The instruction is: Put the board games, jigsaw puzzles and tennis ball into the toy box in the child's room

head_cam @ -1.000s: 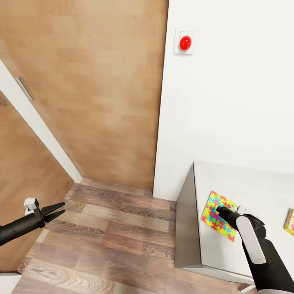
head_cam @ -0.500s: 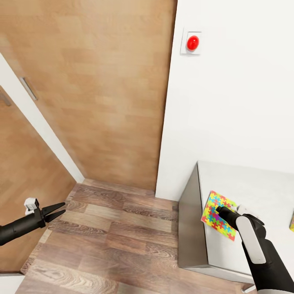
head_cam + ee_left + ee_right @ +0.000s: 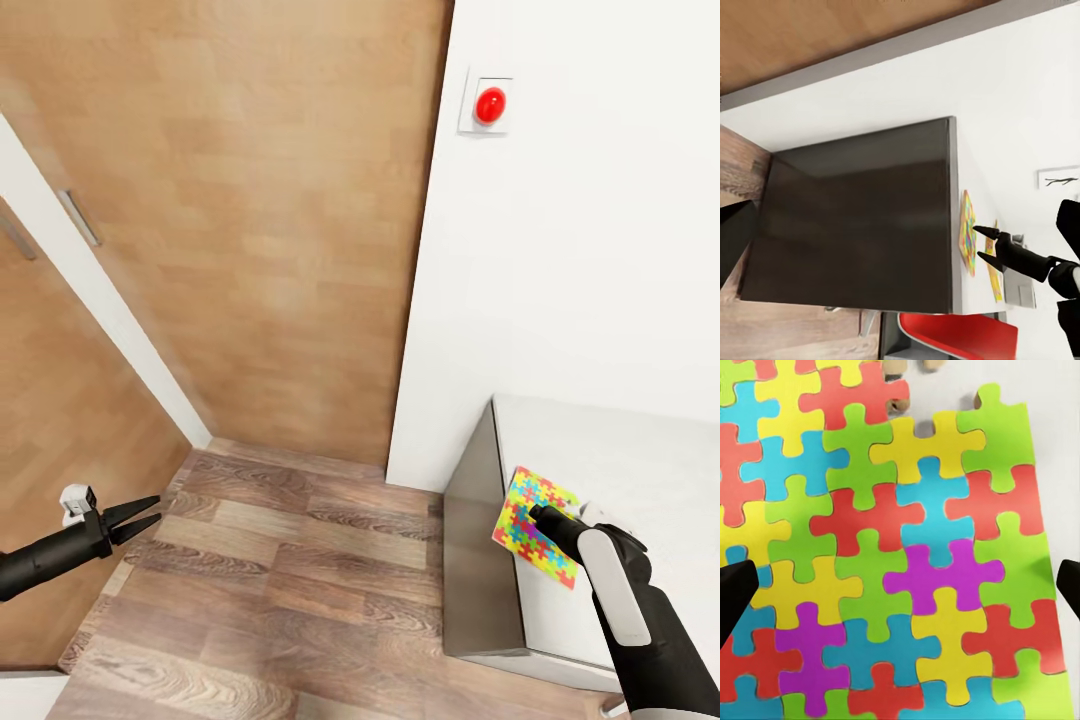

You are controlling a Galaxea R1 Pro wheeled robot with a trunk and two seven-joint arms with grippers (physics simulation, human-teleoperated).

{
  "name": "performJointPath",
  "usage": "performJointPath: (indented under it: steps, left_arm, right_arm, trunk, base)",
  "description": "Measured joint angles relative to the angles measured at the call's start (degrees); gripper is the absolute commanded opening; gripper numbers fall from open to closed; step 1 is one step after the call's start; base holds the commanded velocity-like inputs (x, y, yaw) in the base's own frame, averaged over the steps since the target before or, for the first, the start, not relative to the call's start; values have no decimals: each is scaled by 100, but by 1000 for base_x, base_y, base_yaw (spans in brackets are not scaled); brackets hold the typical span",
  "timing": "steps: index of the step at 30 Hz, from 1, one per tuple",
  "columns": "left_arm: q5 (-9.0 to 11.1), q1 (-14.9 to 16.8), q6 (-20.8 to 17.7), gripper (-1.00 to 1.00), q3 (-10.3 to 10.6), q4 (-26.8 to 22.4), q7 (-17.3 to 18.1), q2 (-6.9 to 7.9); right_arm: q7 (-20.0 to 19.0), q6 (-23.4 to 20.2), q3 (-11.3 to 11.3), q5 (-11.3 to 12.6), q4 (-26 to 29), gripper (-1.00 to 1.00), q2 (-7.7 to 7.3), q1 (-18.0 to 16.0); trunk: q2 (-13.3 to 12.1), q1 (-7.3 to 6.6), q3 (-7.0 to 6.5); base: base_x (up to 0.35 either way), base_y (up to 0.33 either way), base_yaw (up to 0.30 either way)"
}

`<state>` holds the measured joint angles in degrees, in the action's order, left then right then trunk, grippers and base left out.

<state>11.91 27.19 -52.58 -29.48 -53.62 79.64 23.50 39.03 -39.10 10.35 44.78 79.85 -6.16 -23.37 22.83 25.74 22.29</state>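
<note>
A jigsaw puzzle (image 3: 522,500) with a multicoloured piece pattern is held by my right gripper above the left edge of the pale grey table (image 3: 620,450), its corner reaching out past the edge. My right gripper (image 3: 535,515) is right over it, fingers spread. In the right wrist view the puzzle (image 3: 900,555) is seen face-on between two fingertips (image 3: 735,592) set far apart. The left wrist view has the puzzle (image 3: 967,229) edge-on against my right gripper (image 3: 981,242), with a second puzzle (image 3: 994,270) just behind. My left gripper (image 3: 155,510) hangs open over the floor, holding nothing.
A wooden door (image 3: 250,200) and a white wall with a red button (image 3: 489,104) stand ahead. Wood-plank floor (image 3: 300,570) lies between my arms. The table's dark side panel (image 3: 855,225) faces my left arm. A red chair (image 3: 945,337) sits by the table.
The head view has swung left, so door, wall and table shifted right. The puzzle stayed in my right gripper and now reaches out past the table's edge. Both arms kept their pose.
</note>
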Motion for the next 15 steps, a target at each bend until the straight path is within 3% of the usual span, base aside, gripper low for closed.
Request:
performJointPath:
  steps: [15]
  left_arm:
    - [0, 0, 0, 100, 0, -1, 0, 1]
  right_arm:
    - [-1, -18, 1, -21, 4, 100, -1, 0]
  trunk:
    - [0, 0, 0]
  base:
    - [0, 73, 0]
